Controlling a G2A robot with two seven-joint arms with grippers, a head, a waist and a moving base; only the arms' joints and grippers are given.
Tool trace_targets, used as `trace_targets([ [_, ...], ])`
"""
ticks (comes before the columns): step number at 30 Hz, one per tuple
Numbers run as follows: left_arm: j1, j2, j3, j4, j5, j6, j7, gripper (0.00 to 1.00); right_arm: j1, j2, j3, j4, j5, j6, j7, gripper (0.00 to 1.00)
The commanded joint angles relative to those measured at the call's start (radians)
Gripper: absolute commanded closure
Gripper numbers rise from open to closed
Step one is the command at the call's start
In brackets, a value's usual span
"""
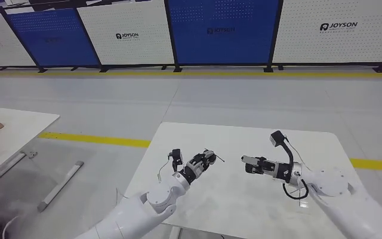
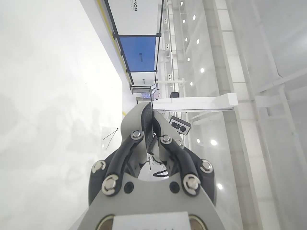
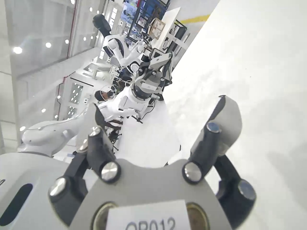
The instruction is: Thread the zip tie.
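The left gripper [image 2: 151, 109] pinched the zip tie [image 2: 151, 98] above the table [image 1: 239, 200], free end aimed toward 3 o'clock, apparently to present it to the right gripper [image 3: 159, 107], held spread there to receive it.

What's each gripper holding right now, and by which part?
The left gripper is shut on the zip tie, which lies crosswise between the jaws, poking out on both sides. The right gripper is open, holding nothing.

The table [image 1: 239, 197] is smooth and matt, while the zip tie [image 2: 151, 98] seems to be plastic.
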Motion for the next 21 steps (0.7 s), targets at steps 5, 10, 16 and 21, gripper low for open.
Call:
trace_targets([
  [5,0.006,-0.021,0.001,0.001,-0.001,0.012,0.030,1.00,0.016,-0.048,-0.022,0.123,0.161,-0.003,0.120,0.00],
  [10,-0.007,-0.043,0.019,0.015,0.002,0.026,0.036,1.00,0.068,-0.124,-0.059,0.252,0.222,-0.003,0.185,0.00],
  [16,-0.015,-0.054,0.027,0.022,0.012,0.028,0.033,1.00,0.089,-0.148,-0.076,0.300,0.228,-0.003,0.206,0.00],
  [21,-0.015,-0.054,0.027,0.022,0.012,0.028,0.033,1.00,0.089,-0.148,-0.076,0.300,0.228,-0.003,0.206,0.00],
])
